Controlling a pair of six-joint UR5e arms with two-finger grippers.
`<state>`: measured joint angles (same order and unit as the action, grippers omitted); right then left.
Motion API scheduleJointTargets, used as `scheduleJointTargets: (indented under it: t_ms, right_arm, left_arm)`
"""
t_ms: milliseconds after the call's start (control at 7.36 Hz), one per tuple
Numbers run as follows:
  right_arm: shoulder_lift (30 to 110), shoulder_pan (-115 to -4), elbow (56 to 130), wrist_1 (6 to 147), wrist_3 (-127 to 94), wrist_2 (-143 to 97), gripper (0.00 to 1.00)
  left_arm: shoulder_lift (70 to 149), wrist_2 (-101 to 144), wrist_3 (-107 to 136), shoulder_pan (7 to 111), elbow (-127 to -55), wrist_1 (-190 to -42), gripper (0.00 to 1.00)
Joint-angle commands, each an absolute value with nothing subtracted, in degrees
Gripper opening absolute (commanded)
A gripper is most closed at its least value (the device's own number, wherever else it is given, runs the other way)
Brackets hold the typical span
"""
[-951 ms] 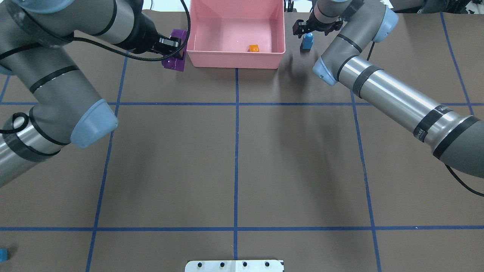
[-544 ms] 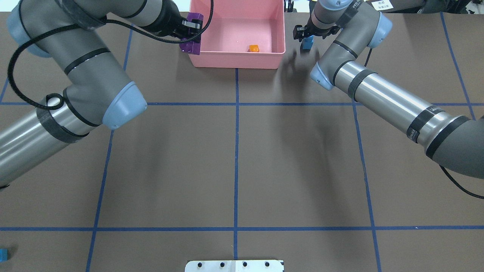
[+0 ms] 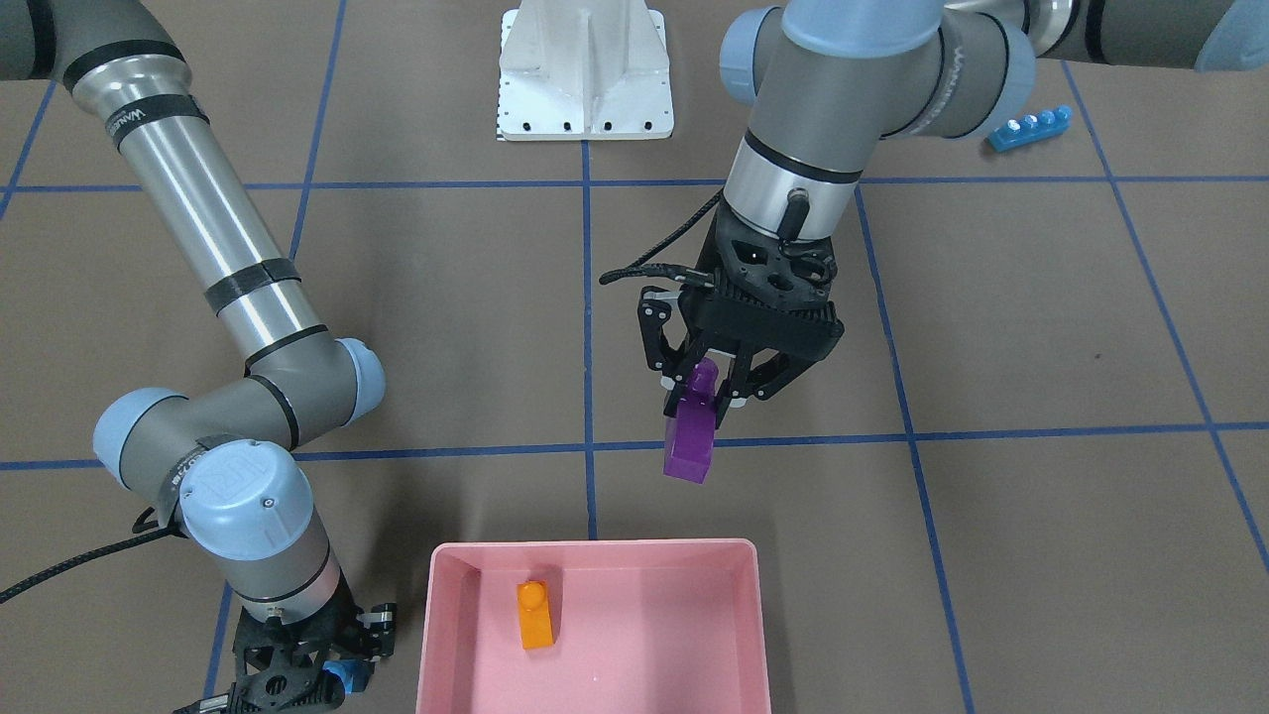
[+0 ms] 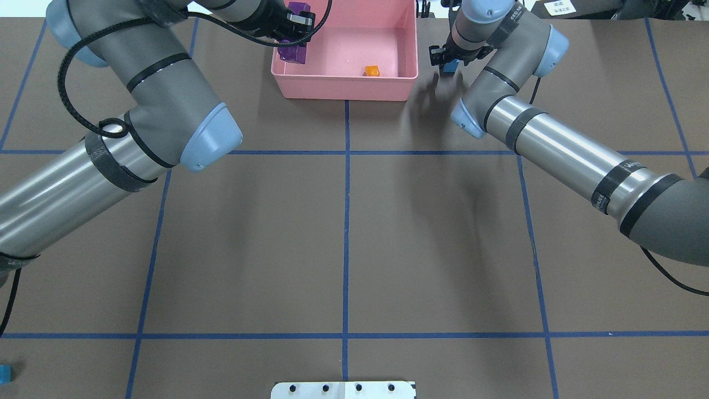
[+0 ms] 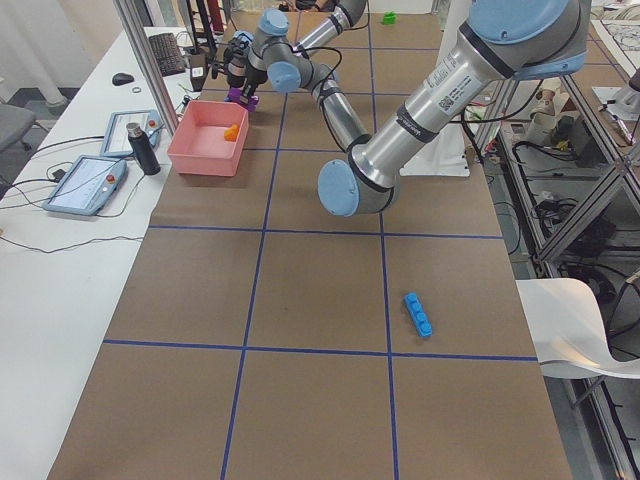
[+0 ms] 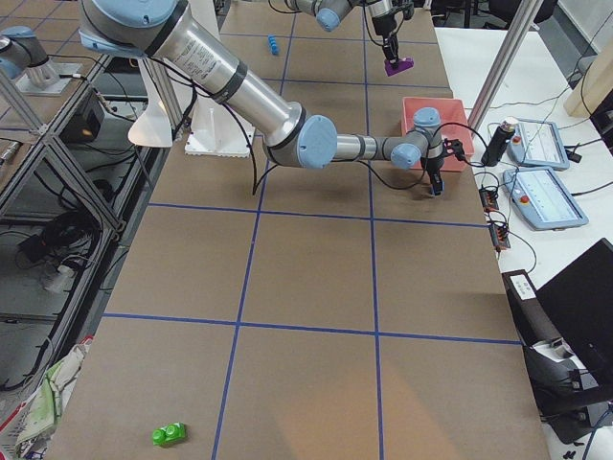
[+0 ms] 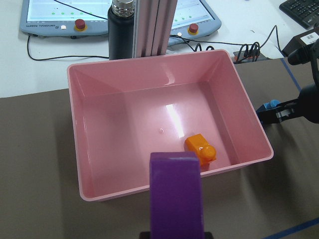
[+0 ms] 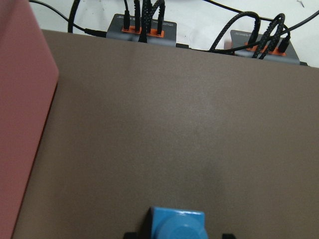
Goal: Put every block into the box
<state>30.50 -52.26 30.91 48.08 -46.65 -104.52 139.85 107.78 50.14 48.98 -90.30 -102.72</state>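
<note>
On a brown desk [image 4: 343, 233] marked with a grid of blue tape lines [image 4: 346, 221], two grey robot arms reach toward a pale pink box [image 4: 343, 88] at the far edge, seen from behind the robot. One orange sloped block [image 4: 371, 71] lies inside the box on its floor, close to the wall on the robot's side.

Left end effector [image 3: 706, 397] is clenched on the studded top of a purple sloped block [image 3: 691, 436], which hangs below the fingers, lifted clear of the desk. From the left wrist view the purple block fills the foreground at the near wall of the box. The views do not settle whether it is over the box's inside or just outside its rim.

Right end effector [image 4: 450, 56] is lowered at the other end of the box, around a small blue one-stud block [image 8: 177, 221]. Its fingers stand on either side of the block, closing, with a gap showing on one side in the right wrist view. That block is just beside the box, not touching it.

A long blue four-stud block [image 3: 1029, 127] lies on the desk by the robot's left, well apart from the box. A bright green block [image 6: 170, 435] lies on the desk far out to the robot's right, well away from everything else
</note>
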Motion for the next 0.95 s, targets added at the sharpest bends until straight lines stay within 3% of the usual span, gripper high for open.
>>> scheduleJointTargets:
  t_ms: [0, 272, 544, 815]
  right_arm:
    - [30.3, -52.6, 30.9, 48.1, -46.3, -104.7, 0.0]
    - [29.2, -55.5, 31.4, 48.3, -46.0, -106.1, 0.0]
    - [29.1, -62.4, 36.0, 50.7, -43.6, -115.6, 0.0]
    - [30.4, -64.9, 50.6, 67.8, -40.9, -121.8, 0.0]
  left_arm:
    - [140.5, 107.4, 54.2, 49.0, -86.1, -109.3, 0.0]
    - [143.2, 106.1, 57.5, 49.0, -77.7, -116.9, 0.0]
    - [152.4, 97.2, 59.8, 47.0, -64.9, -117.8, 0.0]
    - [154.9, 90.4, 59.9, 45.8, -54.1, -125.1, 0.0]
